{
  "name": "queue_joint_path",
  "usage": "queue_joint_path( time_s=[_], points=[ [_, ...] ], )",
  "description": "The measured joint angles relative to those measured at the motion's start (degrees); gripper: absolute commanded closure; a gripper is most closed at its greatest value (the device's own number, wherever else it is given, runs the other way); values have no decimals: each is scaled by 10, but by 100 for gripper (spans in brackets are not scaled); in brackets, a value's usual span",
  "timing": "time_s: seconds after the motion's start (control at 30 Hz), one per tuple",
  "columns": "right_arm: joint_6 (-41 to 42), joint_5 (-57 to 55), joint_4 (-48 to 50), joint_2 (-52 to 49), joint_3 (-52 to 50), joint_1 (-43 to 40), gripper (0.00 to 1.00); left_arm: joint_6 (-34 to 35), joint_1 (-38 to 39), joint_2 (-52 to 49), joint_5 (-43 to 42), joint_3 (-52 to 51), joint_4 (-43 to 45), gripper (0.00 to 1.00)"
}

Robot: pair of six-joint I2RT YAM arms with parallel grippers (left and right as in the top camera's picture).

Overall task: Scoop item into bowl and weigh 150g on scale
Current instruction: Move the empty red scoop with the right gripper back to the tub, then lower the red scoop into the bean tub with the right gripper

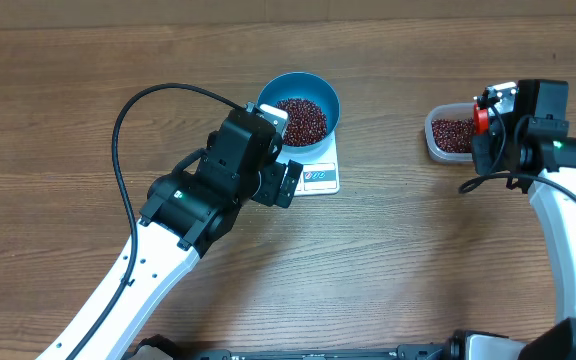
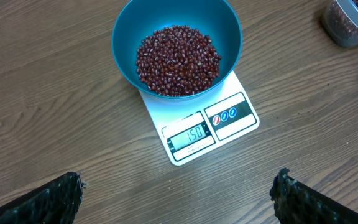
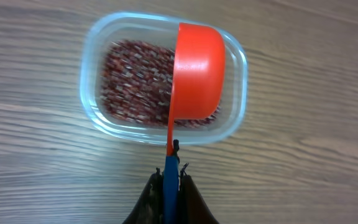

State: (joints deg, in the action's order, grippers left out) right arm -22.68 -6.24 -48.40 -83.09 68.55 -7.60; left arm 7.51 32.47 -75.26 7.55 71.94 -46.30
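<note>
Scale (image 2: 199,127) display (image 2: 190,135) reading 150, no other legible text, button icons too small to read

overhead: is looking straight down from high, covering the whole table (image 1: 48,60) | left wrist: is looking down, near, on bowl (image 2: 126,37) and scale (image 2: 157,115), both also showing overhead | right wrist: is facing down, close over scoop (image 3: 197,68) and tub (image 3: 89,81), tub shared with overhead

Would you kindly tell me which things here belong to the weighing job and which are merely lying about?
Job in hand: beans, blue bowl, scale, red scoop in the right gripper, clear tub of more beans.
Just there: wooden table, black cable on the left arm.
</note>
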Motion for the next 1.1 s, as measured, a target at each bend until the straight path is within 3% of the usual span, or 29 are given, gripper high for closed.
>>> queue_joint_path(
  time_s=[0.33,0.5,0.73,1.1],
  points=[
    [87,-29,34,-30,0,1,96,0,0,0,0,0,0,1],
    [158,23,39,-30,0,1,96,0,0,0,0,0,0,0],
    [313,96,35,-30,0,1,96,0,0,0,0,0,0,1],
    [546,110,23,-34,0,1,96,0,0,0,0,0,0,1]
  ],
)
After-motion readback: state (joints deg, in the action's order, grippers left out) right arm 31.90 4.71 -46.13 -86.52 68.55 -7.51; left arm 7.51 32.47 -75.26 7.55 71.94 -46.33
